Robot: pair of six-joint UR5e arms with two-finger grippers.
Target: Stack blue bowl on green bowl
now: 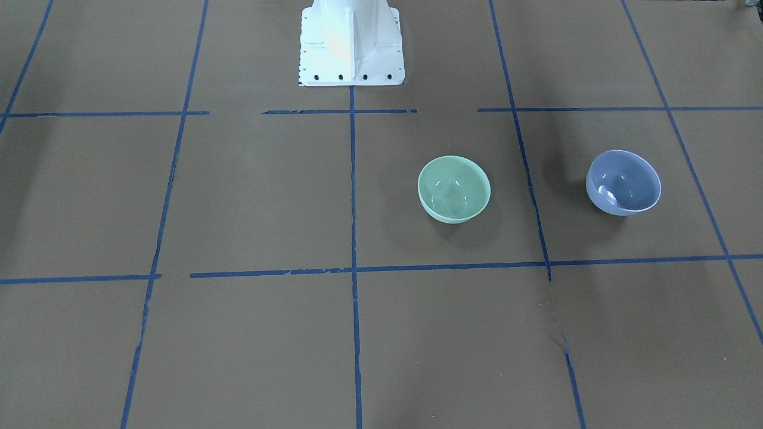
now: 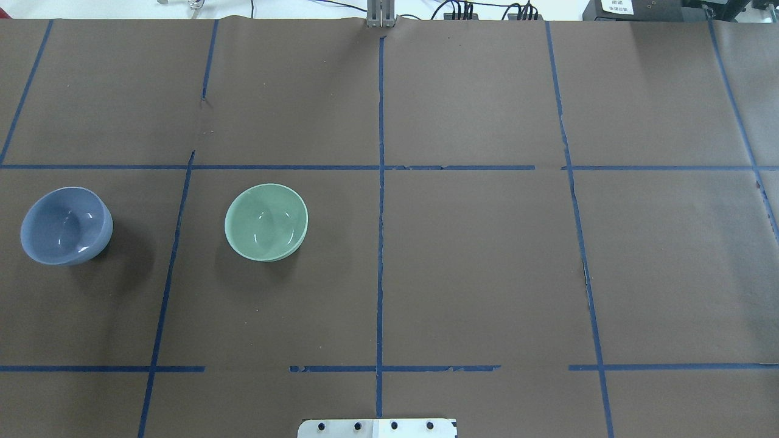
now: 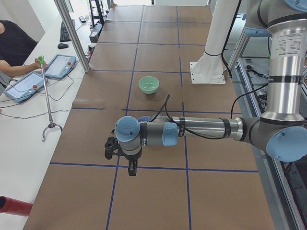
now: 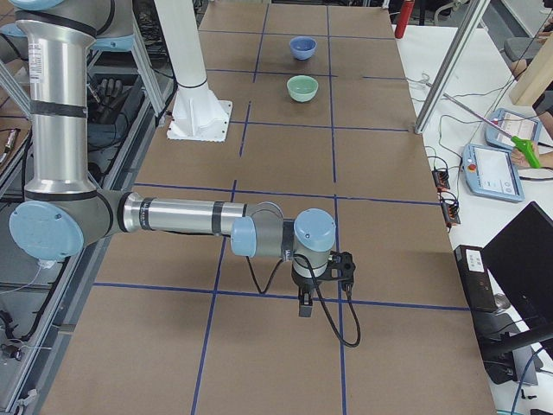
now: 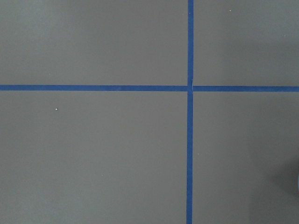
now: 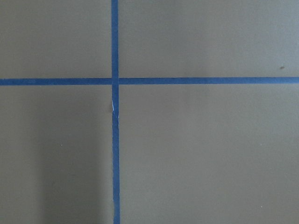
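One green bowl (image 1: pixel 454 189), one blue bowl (image 1: pixel 623 182), apart on one table (image 1: pixel 238 208)

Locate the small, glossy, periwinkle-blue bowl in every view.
Front-facing: the blue bowl sits middle right.
Overhead: far left.
Exterior left: mostly hidden behind the near left arm.
Exterior right: top centre.
Left wrist: not clearly in it.
Right wrist: not in it.
Shared landmark: the glossy mint-green bowl, in the neighbouring taped square.

2 bowls sit on the desk (image 2: pixel 475 255): 1 blue bowl (image 1: pixel 623 182) and 1 green bowl (image 1: pixel 454 189). 2 robot arms: 1 left arm (image 3: pixel 206 128), 1 right arm (image 4: pixel 177 215).
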